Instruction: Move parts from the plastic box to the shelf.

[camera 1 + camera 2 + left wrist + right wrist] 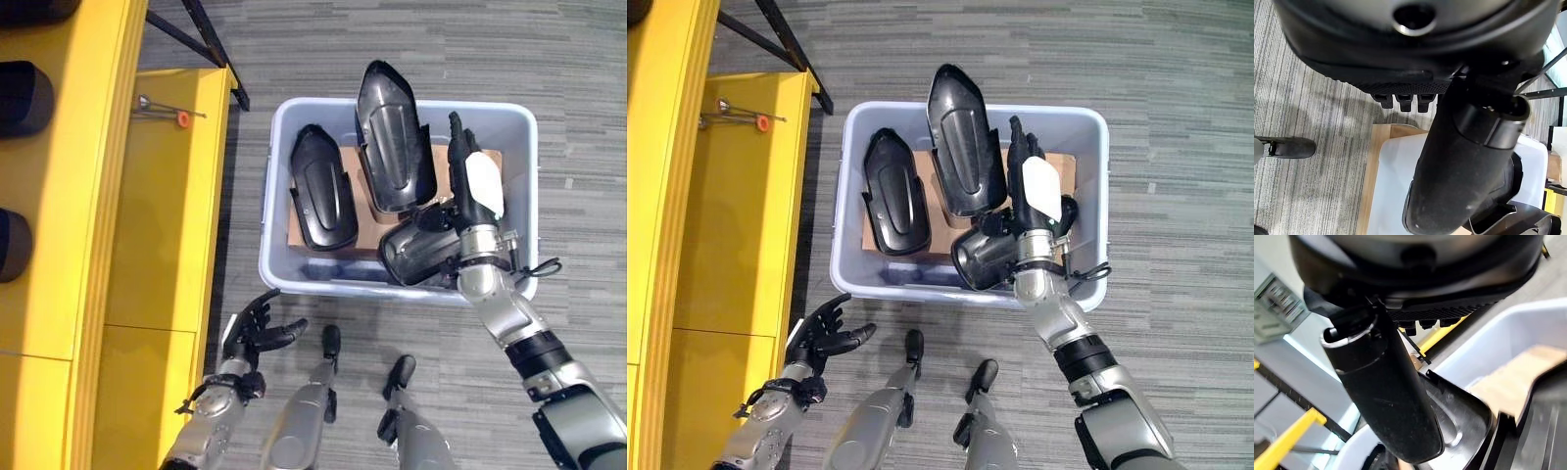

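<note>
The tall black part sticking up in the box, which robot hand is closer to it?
Right. The right robot hand is over the box beside the tall black part; the left robot hand is outside, above the floor.

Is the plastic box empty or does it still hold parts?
Not empty: the plastic box holds three black parts on cardboard.

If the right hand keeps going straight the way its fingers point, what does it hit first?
Probably the far wall of the plastic box; the right hand points that way beside the tall black part. Depth is unclear.

Silver-grey jointed arms with black bands, dark fingered left hand, dark right hand with white cover on its back, ribbed black palm pads
</note>
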You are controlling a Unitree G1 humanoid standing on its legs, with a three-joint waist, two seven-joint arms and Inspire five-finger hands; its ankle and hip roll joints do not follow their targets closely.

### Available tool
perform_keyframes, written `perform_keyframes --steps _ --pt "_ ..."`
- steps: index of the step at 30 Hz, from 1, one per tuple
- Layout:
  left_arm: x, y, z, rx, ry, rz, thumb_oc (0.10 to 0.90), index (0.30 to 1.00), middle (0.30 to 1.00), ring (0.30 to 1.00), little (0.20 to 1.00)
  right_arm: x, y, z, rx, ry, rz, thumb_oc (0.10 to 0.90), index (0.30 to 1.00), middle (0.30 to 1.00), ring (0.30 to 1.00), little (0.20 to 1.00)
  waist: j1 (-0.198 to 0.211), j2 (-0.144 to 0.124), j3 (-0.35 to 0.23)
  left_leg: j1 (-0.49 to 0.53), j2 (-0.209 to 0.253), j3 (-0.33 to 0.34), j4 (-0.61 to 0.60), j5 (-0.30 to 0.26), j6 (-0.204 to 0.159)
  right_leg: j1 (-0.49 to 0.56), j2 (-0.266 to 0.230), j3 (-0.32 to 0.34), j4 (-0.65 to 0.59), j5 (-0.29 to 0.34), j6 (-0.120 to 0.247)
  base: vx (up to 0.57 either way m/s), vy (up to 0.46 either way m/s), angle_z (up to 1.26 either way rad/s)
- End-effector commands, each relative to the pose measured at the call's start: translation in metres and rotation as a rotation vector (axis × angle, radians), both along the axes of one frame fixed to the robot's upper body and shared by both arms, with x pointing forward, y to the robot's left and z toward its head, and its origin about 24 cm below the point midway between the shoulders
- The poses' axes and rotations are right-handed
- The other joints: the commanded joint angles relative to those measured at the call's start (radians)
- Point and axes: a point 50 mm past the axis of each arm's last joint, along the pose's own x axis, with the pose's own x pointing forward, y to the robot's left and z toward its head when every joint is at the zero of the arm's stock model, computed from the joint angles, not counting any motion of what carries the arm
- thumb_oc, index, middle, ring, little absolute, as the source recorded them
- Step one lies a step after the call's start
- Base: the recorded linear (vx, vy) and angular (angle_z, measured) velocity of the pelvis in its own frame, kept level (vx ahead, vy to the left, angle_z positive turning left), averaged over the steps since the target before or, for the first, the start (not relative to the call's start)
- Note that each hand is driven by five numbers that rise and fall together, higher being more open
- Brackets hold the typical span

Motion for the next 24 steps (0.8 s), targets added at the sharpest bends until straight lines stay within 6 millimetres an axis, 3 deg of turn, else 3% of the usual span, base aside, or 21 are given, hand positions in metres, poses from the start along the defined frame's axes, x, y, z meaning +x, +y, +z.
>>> perform_keyframes --steps 1,17,24 --pt "0.015 -0.017 0.031 0.003 -0.186 -0.075 0.9 1.0 1.0 1.0 1.0 -0.008 0.02 0.06 -0.099 -0.288 0.073 0.9 1.0 1.0 1.0 1.0 0.004 -0.015 -0.056 0.008 0.1 0.013 0.043 -0.021 -0.101 -0.095 -0.064 0.012 0.042 0.052 0.054 -0.02 -0.042 0.0" --pt "0.019 -0.016 0.037 0.016 -0.217 -0.059 0.9 1.0 1.0 1.0 1.0 -0.001 0.029 0.062 -0.16 -0.252 0.099 0.9 1.0 1.0 1.0 1.0 0.015 -0.03 -0.021 -0.027 0.11 0.007 0.047 -0.014 -0.108 -0.127 -0.052 0.009 0.041 0.055 0.051 0.0 -0.002 0.0" --pt "0.021 -0.016 0.041 0.012 -0.237 -0.049 0.9 1.0 1.0 1.0 1.0 0.002 0.033 0.081 -0.154 -0.302 0.105 0.9 1.0 1.0 1.0 1.0 0.023 -0.03 0.002 -0.056 0.107 0.003 0.069 -0.019 -0.106 -0.145 -0.057 0.006 0.051 0.056 0.05 0.0 0.0 0.0"
